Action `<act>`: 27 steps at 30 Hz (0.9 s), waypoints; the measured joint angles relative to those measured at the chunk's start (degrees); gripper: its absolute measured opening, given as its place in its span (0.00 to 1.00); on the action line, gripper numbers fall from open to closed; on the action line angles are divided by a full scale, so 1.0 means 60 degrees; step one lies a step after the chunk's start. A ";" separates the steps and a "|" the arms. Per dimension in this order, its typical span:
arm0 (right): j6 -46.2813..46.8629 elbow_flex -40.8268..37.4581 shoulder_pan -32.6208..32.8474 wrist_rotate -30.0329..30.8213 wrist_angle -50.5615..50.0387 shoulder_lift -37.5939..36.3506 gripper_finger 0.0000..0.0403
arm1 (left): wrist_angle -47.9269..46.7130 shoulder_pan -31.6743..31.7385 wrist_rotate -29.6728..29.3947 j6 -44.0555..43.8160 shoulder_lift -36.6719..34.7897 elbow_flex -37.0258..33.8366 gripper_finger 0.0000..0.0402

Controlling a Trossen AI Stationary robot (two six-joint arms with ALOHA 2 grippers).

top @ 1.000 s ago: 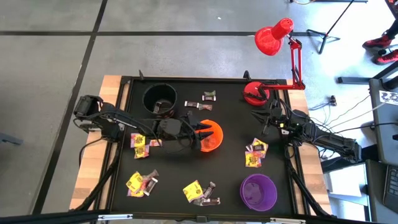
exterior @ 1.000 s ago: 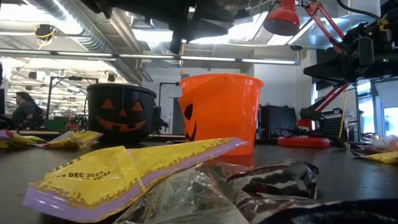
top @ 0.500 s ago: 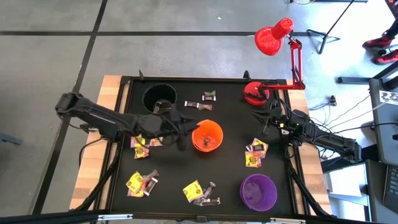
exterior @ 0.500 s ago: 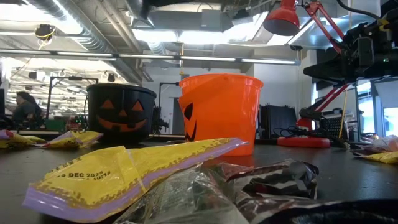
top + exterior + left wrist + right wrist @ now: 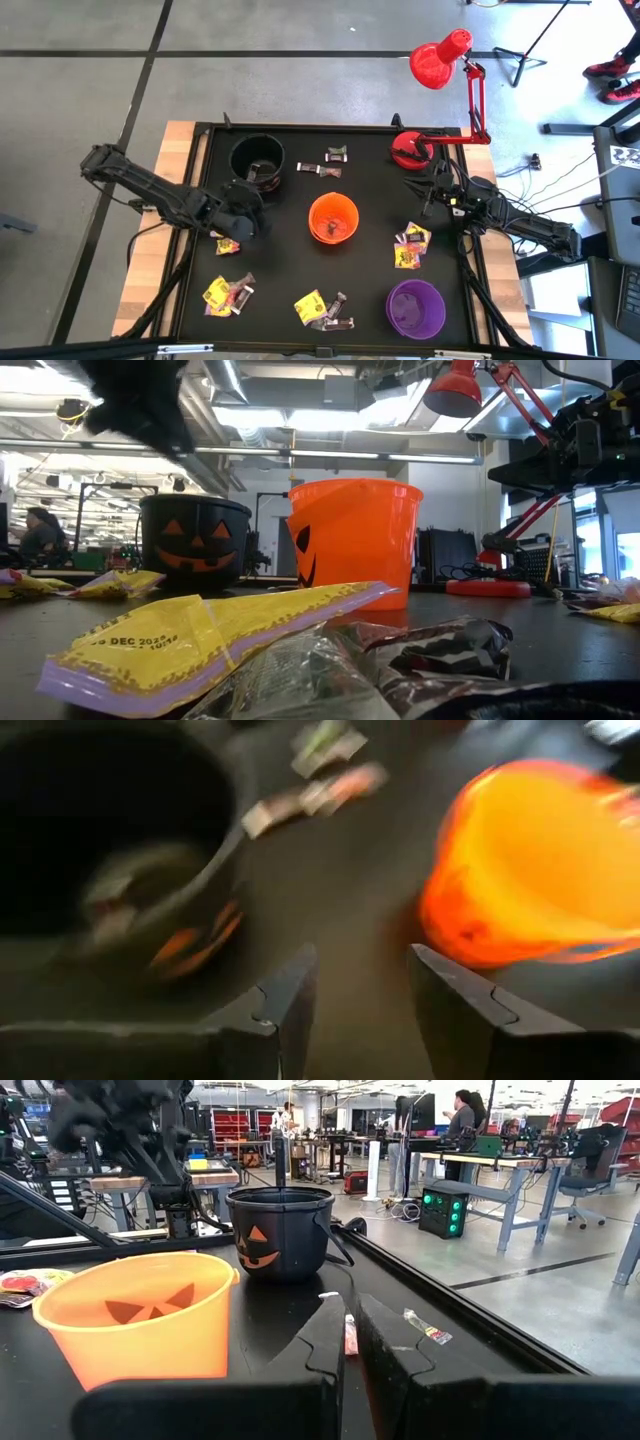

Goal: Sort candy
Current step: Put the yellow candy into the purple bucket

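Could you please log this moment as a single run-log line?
left gripper: open, empty, between black cup and orange cup | right gripper: shut, parked at right edge | candy: scattered

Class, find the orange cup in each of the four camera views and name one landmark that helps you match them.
High view: orange cup near the tray's middle.
Low view: centre of the picture, right of the black cup.
Left wrist view: blurred, upper right.
Right wrist view: lower left.
Shared landmark: the black cup, visible in all four.
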 joint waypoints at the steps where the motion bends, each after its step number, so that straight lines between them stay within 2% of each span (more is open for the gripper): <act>1: -0.0001 0.0000 0.0000 0.0000 0.0000 -0.0001 0.07 | -0.0305 0.0000 0.0066 -0.0359 0.0115 -0.0003 0.37; 6: -0.0002 0.0000 0.0000 0.0000 0.0000 -0.0001 0.07 | -0.0531 0.0010 0.0123 -0.0801 0.0733 -0.0001 0.36; 12: 0.0000 0.0000 -0.0003 0.0000 0.0000 -0.0001 0.07 | -0.0642 0.0221 0.1400 -0.0820 0.1452 0.0001 0.36; 20: -0.0001 0.0000 -0.0001 0.0000 0.0000 0.0000 0.07 | -0.0642 0.0512 0.1789 -0.0818 0.2480 0.0001 0.36; 27: -0.0002 0.0000 -0.0001 0.0000 0.0000 0.0000 0.07 | -0.0643 0.0937 0.2856 -0.0410 0.3291 0.0001 0.36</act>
